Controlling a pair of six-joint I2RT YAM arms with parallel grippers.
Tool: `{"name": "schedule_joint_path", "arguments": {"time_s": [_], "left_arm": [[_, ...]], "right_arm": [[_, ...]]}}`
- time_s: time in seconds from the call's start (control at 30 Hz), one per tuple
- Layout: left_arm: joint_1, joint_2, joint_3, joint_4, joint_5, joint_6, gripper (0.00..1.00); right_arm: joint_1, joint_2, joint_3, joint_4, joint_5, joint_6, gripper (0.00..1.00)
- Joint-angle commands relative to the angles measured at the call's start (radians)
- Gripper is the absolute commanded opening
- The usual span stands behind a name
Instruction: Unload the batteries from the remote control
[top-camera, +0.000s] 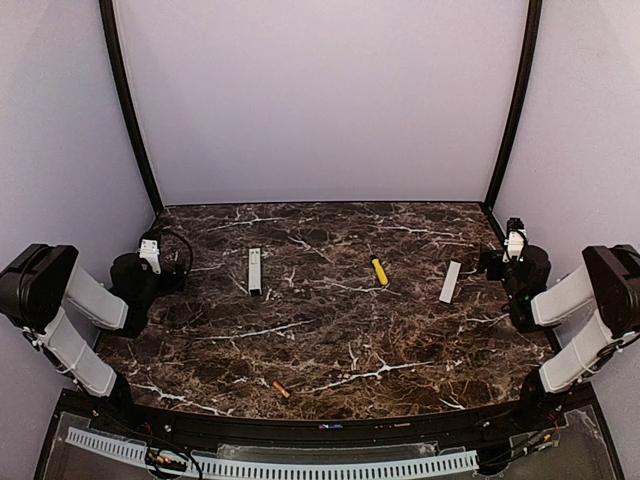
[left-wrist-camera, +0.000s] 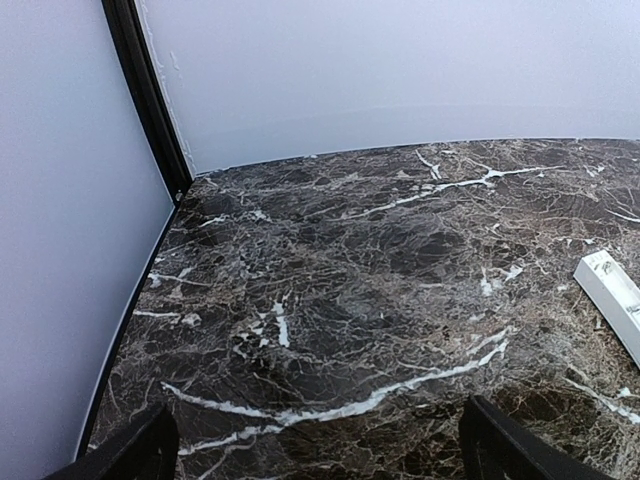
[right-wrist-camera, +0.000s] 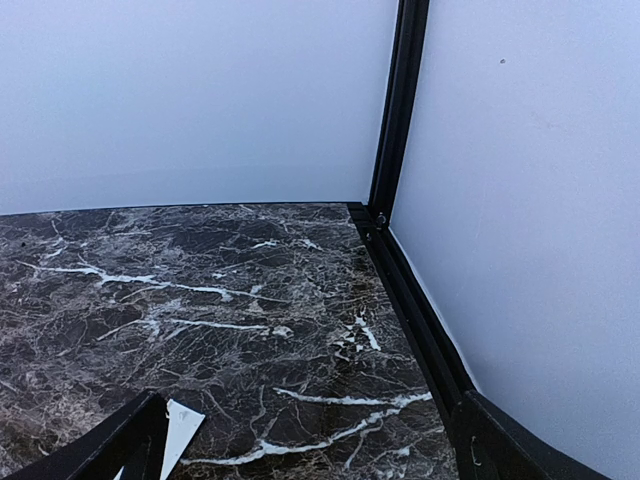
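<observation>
The white remote control (top-camera: 254, 270) lies at the left middle of the marble table, its dark end toward me. Its end shows at the right edge of the left wrist view (left-wrist-camera: 612, 292). One small orange-red battery (top-camera: 280, 389) lies near the table's front edge; I see no other battery. My left gripper (top-camera: 165, 265) is open and empty (left-wrist-camera: 320, 455), left of the remote. My right gripper (top-camera: 492, 262) is open and empty (right-wrist-camera: 310, 450), just right of a pale cover strip (top-camera: 450, 282), whose corner shows by the left finger (right-wrist-camera: 182, 432).
A yellow-handled screwdriver (top-camera: 380, 271) lies between the remote and the cover strip. Pale walls with black corner posts (top-camera: 128, 100) close off the back and sides. A black rail (right-wrist-camera: 420, 320) runs along the table's right edge.
</observation>
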Motion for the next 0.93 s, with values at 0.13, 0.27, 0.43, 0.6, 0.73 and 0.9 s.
{"name": "schedule_joint_path", "arguments": {"time_s": [0.13, 0.27, 0.43, 0.6, 0.73, 0.9], "left_arm": [[0.005, -0.003, -0.012, 0.022, 0.009, 0.009, 0.99], [0.005, -0.003, -0.011, 0.022, 0.01, 0.009, 0.99], [0.006, -0.003, -0.011, 0.022, 0.01, 0.01, 0.99], [0.005, -0.003, -0.011, 0.022, 0.01, 0.01, 0.99], [0.005, -0.003, -0.012, 0.022, 0.01, 0.01, 0.98], [0.005, -0.003, -0.011, 0.021, 0.01, 0.01, 0.99]], "right_arm": [[-0.007, 0.012, 0.01, 0.017, -0.004, 0.008, 0.99], [-0.007, 0.012, 0.01, 0.016, -0.005, 0.008, 0.99], [-0.007, 0.012, 0.01, 0.016, -0.006, 0.008, 0.99], [-0.007, 0.012, 0.01, 0.017, -0.006, 0.008, 0.99], [-0.007, 0.015, 0.016, 0.007, -0.02, 0.005, 0.98], [-0.007, 0.013, 0.016, 0.007, -0.024, 0.006, 0.98]]}}
